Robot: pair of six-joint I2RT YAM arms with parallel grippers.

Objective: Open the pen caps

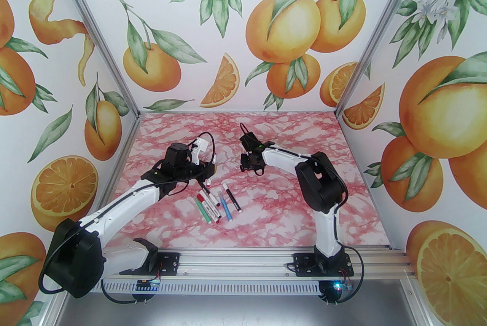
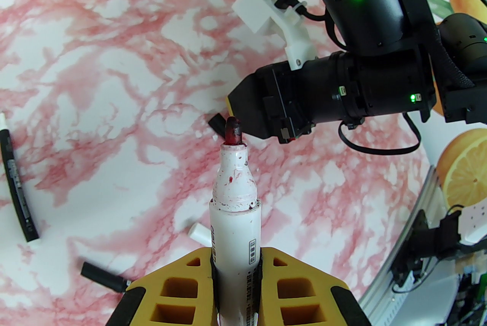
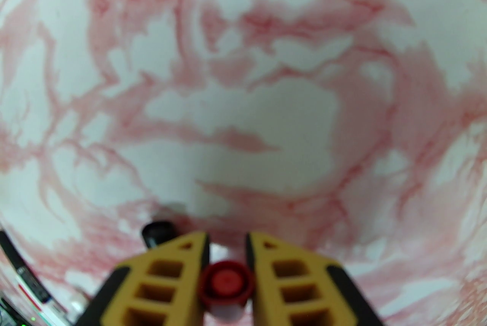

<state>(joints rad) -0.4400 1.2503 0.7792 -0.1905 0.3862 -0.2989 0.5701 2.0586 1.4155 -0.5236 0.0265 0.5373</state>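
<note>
Red plastic sits between the yellow fingers of the right tool [image 3: 227, 237]: it is the red cap [image 3: 226, 282], off its pen. As far as I can make out through the blur, the jaws are narrow and gripping it. Facing it, the left tool [image 2: 236, 256] is clamped tight on the white pen [image 2: 235, 225]. The pen's ink-stained red nib [image 2: 233, 131] stands bare and points at the right tool's nose, close in front of it but apart. So this pen, I'd say, is opened, and what is left for it is setting the cap and the pen down.

Just beside the right tool's left finger a black cap [image 3: 159, 231] lies loose on the bench [image 3: 243, 107], so at least one other pen looks opened. Just beside the left tool's fingers, under the held pen, lies a white stub [image 2: 198, 231] that may be another cap; I cannot tell.

Further out, on the near side of both tools, a row of pens [image 1: 217, 204] lies on the bench: a green one, two white ones with red ends, a blue one and a black one. A dark pen [image 1: 203, 187] lies in the row too, its far end just below the left tool. Several of these seem to have caps on, though they are too small for me to be sure.

My guess is the job is early to midway, with most of that row left to open.
</note>
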